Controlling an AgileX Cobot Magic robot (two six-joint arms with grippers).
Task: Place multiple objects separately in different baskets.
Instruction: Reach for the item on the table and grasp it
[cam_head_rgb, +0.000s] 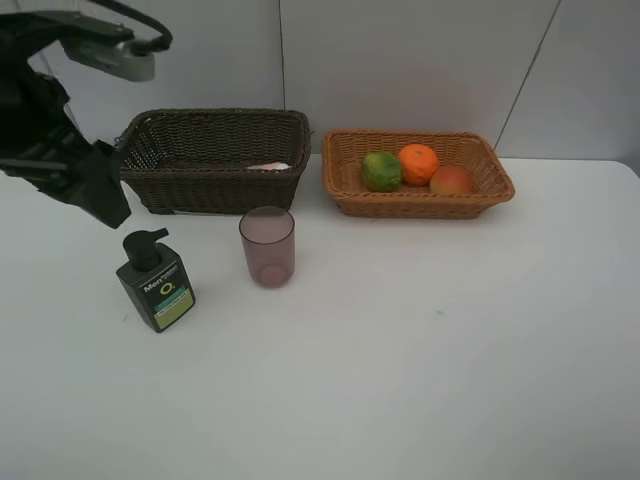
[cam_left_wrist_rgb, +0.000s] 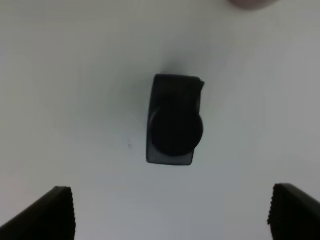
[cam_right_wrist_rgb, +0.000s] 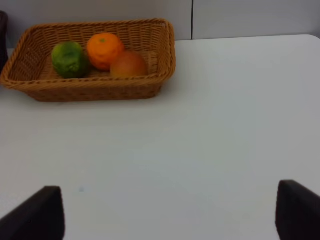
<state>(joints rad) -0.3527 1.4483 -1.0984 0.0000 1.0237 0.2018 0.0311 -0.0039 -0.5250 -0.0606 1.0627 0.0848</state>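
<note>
The dark green pump bottle (cam_head_rgb: 155, 281) stands on the white table in front of the dark brown basket (cam_head_rgb: 214, 190). My left gripper (cam_head_rgb: 102, 192) hangs open and empty above and behind it. The left wrist view looks straight down on the bottle (cam_left_wrist_rgb: 174, 121), which lies ahead of the open gripper (cam_left_wrist_rgb: 170, 214). The translucent pink cup (cam_head_rgb: 267, 246) stands upright to the bottle's right. A bit of the small pink, white-capped bottle (cam_head_rgb: 268, 166) shows inside the brown basket. The light tan basket (cam_head_rgb: 420, 206) holds the green fruit (cam_head_rgb: 381, 170), orange (cam_head_rgb: 418, 163) and red-yellow fruit (cam_head_rgb: 452, 180). My right gripper (cam_right_wrist_rgb: 167, 214) is open and empty.
The right wrist view shows the tan basket (cam_right_wrist_rgb: 95, 93) with its three fruits across bare table. A white wall stands right behind both baskets. The pink cup's rim (cam_left_wrist_rgb: 250, 3) shows at the edge of the left wrist view.
</note>
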